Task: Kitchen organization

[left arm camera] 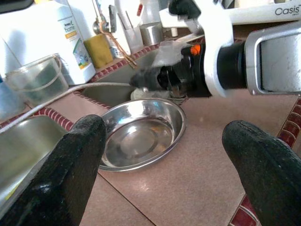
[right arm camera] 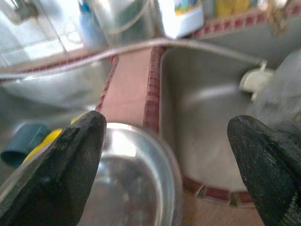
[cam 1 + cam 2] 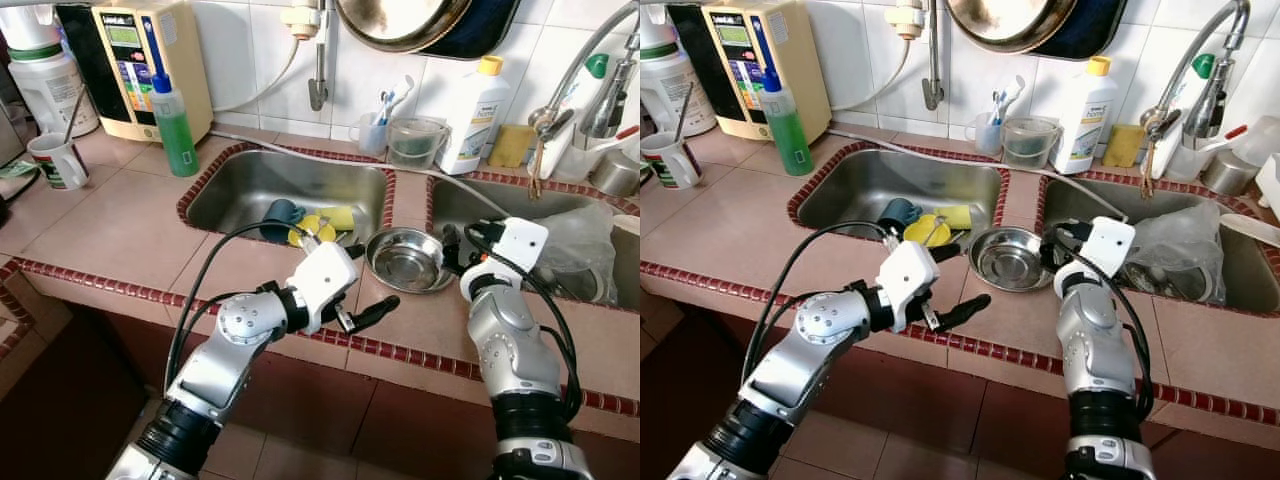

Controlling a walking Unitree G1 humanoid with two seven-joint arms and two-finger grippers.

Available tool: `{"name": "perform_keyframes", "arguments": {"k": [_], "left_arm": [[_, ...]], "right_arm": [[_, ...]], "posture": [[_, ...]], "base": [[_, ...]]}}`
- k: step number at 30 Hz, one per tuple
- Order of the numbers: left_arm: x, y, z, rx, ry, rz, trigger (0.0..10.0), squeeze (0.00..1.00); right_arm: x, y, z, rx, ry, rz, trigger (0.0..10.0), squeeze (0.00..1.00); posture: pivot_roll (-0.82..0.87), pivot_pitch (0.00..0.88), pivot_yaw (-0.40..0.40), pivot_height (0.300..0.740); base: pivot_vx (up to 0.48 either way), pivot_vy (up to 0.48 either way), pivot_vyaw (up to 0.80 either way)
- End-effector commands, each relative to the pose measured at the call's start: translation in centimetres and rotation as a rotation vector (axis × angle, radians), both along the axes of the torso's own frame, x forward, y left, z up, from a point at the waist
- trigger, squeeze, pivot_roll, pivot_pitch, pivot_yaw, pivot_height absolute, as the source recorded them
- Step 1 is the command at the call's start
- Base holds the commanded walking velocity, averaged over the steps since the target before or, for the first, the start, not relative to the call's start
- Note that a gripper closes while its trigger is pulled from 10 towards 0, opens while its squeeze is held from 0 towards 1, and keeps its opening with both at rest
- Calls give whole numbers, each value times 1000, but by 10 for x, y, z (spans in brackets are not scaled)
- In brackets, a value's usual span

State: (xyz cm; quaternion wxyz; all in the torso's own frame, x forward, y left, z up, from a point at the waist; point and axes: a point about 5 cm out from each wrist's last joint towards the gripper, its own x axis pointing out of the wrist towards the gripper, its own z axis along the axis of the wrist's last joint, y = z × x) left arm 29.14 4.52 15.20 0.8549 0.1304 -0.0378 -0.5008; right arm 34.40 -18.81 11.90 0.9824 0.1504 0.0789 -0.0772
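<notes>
Tiled counter (image 3: 130, 225) is carrying a steel bowl (image 3: 408, 260) between two sinks; both tools, right (image 3: 452, 247) at its three o'clock and left (image 3: 362, 312) at eight, are hovering spread apart, likely needing to close on its rim.

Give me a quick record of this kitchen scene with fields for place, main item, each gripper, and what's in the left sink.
Place: tiled counter with two sinks
Main item: steel bowl, empty, on the counter strip between the sinks
Left gripper: open, near the counter's front edge, facing the bowl
Right gripper: open, beside the bowl's right rim
Left sink: blue cup, yellow items
</notes>
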Motion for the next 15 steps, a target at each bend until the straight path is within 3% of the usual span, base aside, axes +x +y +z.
{"name": "perform_keyframes", "arguments": {"k": [1,12,15], "left_arm": [[0,2,7,-14,-14,4,10000,0],[-3,4,12,-23,-18,18,10000,0],[-3,7,13,-25,-16,27,10000,0]], "right_arm": [[3,-1,-1,21,29,24,10000,0],[4,1,-16,39,119,84,10000,0],[4,-2,-21,58,143,77,9294,0]], "posture": [[12,0,-13,740],[28,0,-23,740],[32,0,-26,740]], "base": [[0,0,0],[0,0,0],[0,0,0]]}}
